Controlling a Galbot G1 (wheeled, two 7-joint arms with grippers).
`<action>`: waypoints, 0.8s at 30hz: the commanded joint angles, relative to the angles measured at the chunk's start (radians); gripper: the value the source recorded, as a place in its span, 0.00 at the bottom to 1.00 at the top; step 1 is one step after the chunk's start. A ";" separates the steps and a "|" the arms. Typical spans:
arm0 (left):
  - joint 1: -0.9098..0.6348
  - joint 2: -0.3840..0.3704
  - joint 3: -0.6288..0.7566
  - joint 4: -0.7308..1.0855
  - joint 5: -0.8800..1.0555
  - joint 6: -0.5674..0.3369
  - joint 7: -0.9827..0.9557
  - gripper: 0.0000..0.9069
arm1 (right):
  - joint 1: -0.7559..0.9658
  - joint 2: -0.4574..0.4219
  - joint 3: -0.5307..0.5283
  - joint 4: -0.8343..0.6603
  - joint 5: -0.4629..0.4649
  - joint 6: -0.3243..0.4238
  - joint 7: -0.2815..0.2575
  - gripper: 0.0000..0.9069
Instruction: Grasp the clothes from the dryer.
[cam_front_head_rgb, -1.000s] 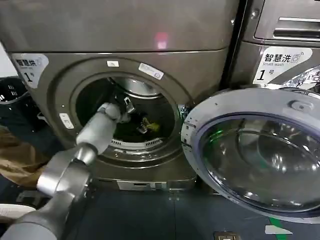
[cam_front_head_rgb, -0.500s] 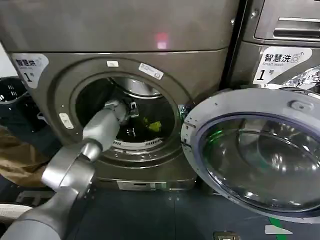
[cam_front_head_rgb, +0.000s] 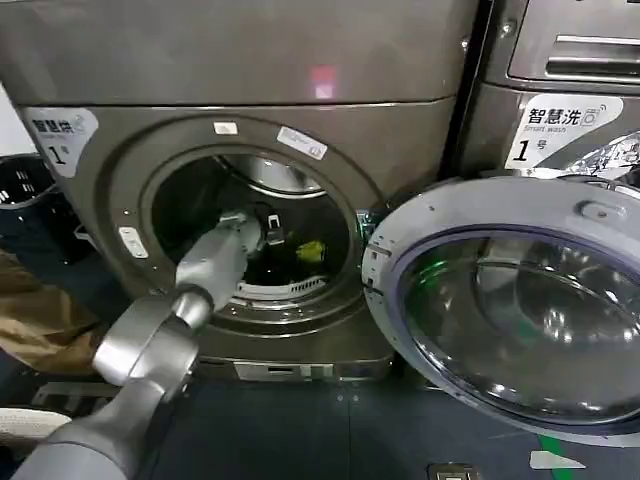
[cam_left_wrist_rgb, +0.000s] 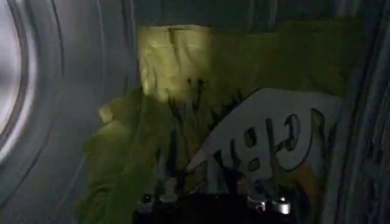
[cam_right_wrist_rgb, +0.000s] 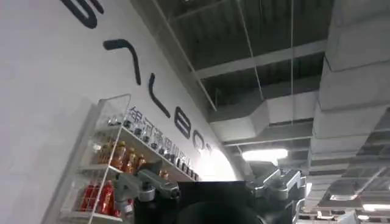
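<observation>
The dryer (cam_front_head_rgb: 250, 160) stands with its door (cam_front_head_rgb: 510, 310) swung wide to the right of the porthole, so access is already made. The clothes (cam_front_head_rgb: 310, 250), a small yellow-green bundle, lie on the drum floor inside the porthole, toward its right side. The left tool (cam_front_head_rgb: 268, 232) reaches through the porthole and sits just left of the clothes, near them but apart from them in the head view. In the left wrist view the clothes (cam_left_wrist_rgb: 183, 122) spread ahead of the tool, a white printed patch showing on the fabric, and nothing of the cloth looks pinched or lifted. Whether the left tool's fingers are spread or closed, I cannot tell. The right tool (cam_right_wrist_rgb: 213, 201) points up at a ceiling, away from the dryer, idle; its state too I cannot tell.

By my judgement the reach is nearly complete: closing on the clothes and drawing them out through the porthole remain.
</observation>
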 joint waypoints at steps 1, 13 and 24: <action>0.016 0.000 -0.070 -0.021 -0.064 0.012 -0.083 0.00 | 0.004 0.001 -0.006 -0.001 0.000 0.002 0.001 1.00; 0.221 0.068 -0.252 -0.320 -0.597 -0.024 -0.473 0.00 | 0.028 0.001 -0.042 0.004 -0.020 0.012 0.003 1.00; 0.411 0.037 -0.392 -0.715 -1.086 -0.201 -0.803 0.00 | 0.031 -0.006 -0.050 -0.003 -0.029 0.017 0.007 1.00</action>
